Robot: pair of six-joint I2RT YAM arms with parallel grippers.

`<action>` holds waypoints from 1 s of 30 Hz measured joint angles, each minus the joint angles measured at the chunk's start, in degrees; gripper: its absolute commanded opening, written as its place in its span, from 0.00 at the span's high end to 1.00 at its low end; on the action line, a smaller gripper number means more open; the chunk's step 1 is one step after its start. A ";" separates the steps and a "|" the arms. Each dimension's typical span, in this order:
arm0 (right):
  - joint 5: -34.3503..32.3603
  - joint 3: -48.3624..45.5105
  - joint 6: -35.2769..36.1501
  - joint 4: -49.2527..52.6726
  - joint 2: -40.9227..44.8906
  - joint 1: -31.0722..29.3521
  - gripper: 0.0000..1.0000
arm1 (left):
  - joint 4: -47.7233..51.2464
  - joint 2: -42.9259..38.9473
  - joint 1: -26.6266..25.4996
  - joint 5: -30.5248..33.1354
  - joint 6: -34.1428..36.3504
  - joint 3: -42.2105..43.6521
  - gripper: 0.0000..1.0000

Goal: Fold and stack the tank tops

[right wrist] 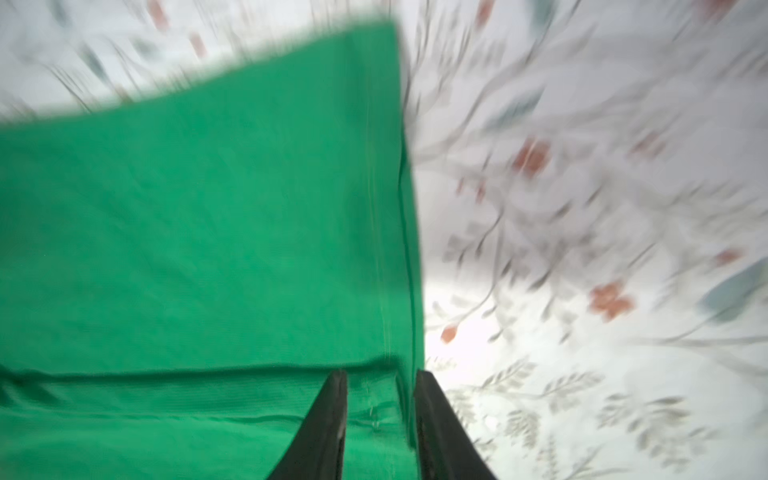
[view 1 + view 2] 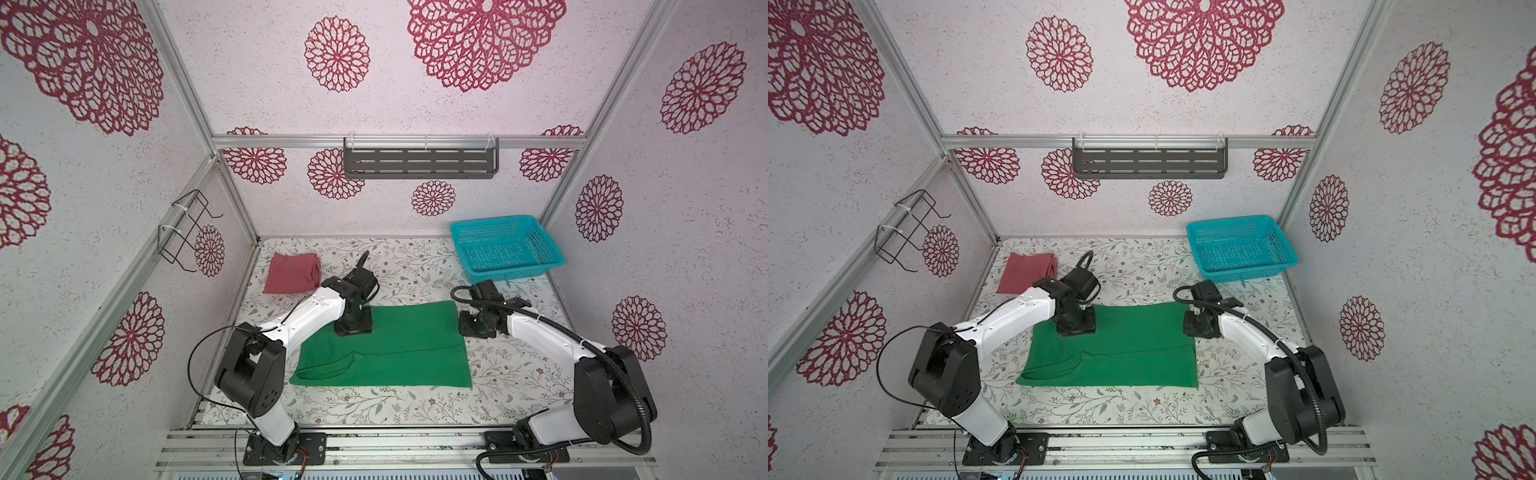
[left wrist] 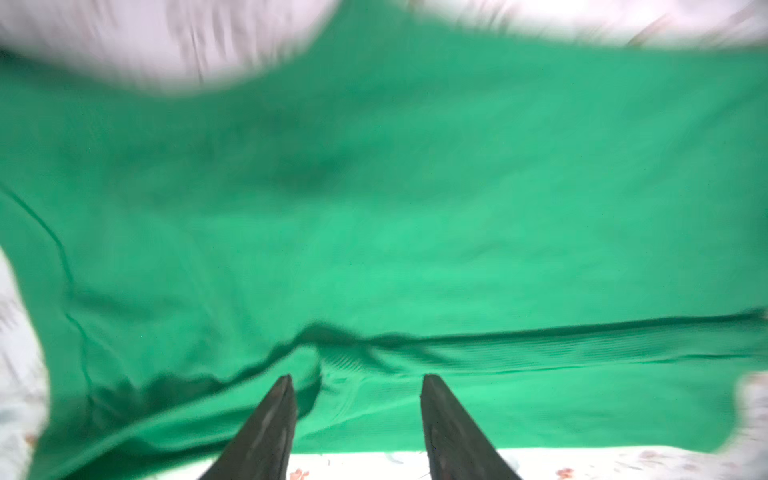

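Top views show the bright green tank top [image 2: 395,349] [image 2: 1121,353] spread flat at the centre of the floral table [image 2: 415,266], folded into a long band. A layer edge runs across it, and a curved opening shows at its 8 o'clock end.

The dusty pink-red tank top [image 2: 293,272] [image 2: 1025,272] lies folded into a small square at the table's 10 o'clock corner, well apart from the green one. The empty turquoise basket [image 2: 486,232] sits at 1 o'clock against the back wall.

The left arm [image 2: 307,316] reaches to the green cloth's 11 o'clock edge, and the right arm [image 2: 540,332] reaches to its 2 o'clock corner.

The left wrist view, blurred, shows the left gripper [image 3: 357,378] with its jaws standing wide apart above the green cloth, close to a fold line, and clasping nothing.

The right wrist view, also blurred, shows the right gripper [image 1: 380,374] with its jaws parted by a narrower gap. They straddle the hemmed side edge of the green top where it meets the bare table. The cloth lies flat beneath them and is not lifted or pinched.
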State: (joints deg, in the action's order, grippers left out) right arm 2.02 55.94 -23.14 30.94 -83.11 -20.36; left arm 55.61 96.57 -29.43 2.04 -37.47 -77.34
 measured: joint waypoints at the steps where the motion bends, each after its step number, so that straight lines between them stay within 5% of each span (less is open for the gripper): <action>1: -0.09 2.01 1.01 0.52 -0.20 0.81 0.68 | -1.01 0.52 1.29 0.00 1.77 -2.36 0.54; 13: 1.44 3.43 3.21 2.12 0.66 1.03 0.68 | -9.16 22.84 6.05 -2.56 15.74 -15.19 0.56; 26: 1.22 3.17 4.09 1.27 0.26 1.20 0.68 | -9.88 26.73 8.68 -3.69 17.86 -15.41 0.59; 30: 1.09 3.19 4.33 -0.09 -1.51 2.12 0.68 | -10.14 27.69 8.68 -4.79 17.73 -15.43 0.68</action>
State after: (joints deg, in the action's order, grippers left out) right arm 3.11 59.13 -18.81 30.85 -84.62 -18.24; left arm 45.47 124.27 -20.75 -2.74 -19.75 -92.77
